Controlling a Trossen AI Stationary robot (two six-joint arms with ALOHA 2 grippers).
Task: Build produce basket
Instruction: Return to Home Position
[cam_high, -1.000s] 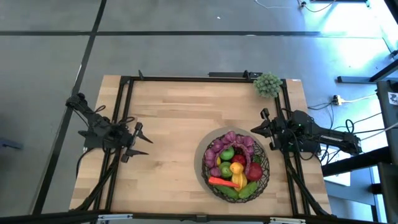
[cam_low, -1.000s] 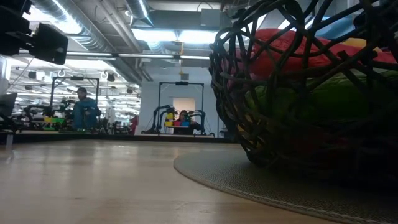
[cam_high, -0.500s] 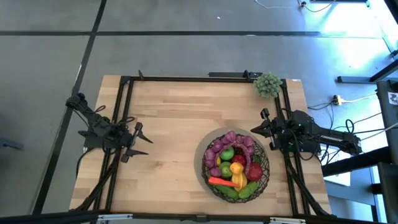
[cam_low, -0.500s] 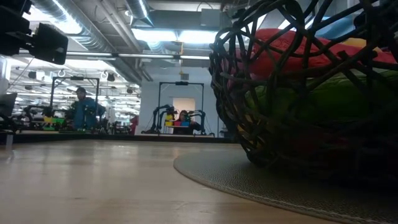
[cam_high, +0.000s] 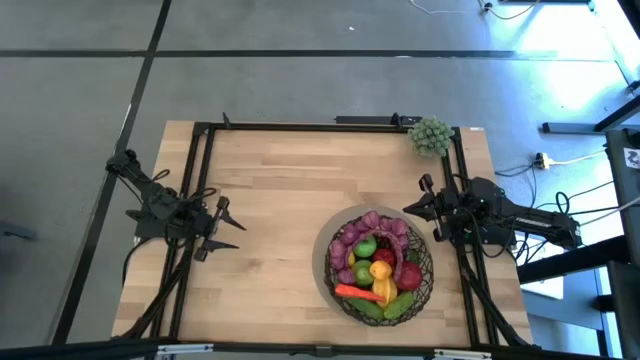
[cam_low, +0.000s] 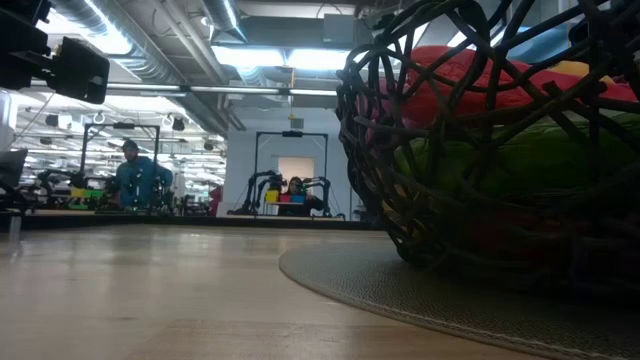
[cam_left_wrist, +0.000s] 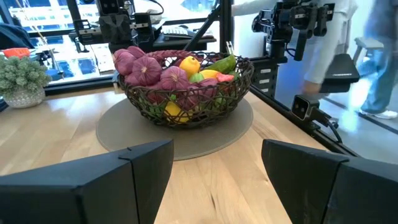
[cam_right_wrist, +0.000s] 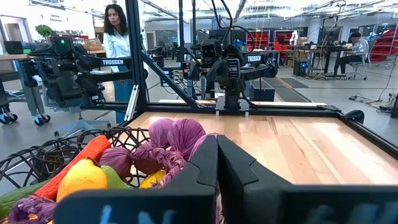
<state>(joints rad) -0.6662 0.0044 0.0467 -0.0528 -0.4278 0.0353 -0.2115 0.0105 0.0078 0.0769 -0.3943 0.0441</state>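
My left gripper (cam_high: 230, 226) hangs over the table's 9 o'clock edge with its fingers (cam_left_wrist: 140, 165) spread wide apart and nothing between them. My right gripper (cam_high: 412, 209) sits at the 3 o'clock edge, fingers pressed together on nothing (in its own wrist view the two pads meet in a thin seam). Neither hand touches anything.

The basket (cam_left_wrist: 180, 104) stands on a round grey mat (cam_left_wrist: 124, 134) toward 5 o'clock from the middle of the table (cam_high: 280, 190), just beside my right gripper and well apart from my left. The produce (cam_high: 378, 262) is heaped inside it: purple pieces around 12 o'clock, a yellow lemon and green fruit in the middle, something red at 3 o'clock, an orange carrot and green pieces toward 6 o'clock.

A small green potted plant (cam_high: 431, 136) sits at the table's 1 o'clock corner. The top is pale wood with black rails along its sides. Beyond it lies a wide workshop with other arm rigs; a person in a pale top (cam_right_wrist: 115, 34) stands there, and another in blue (cam_low: 135, 182) farther off.
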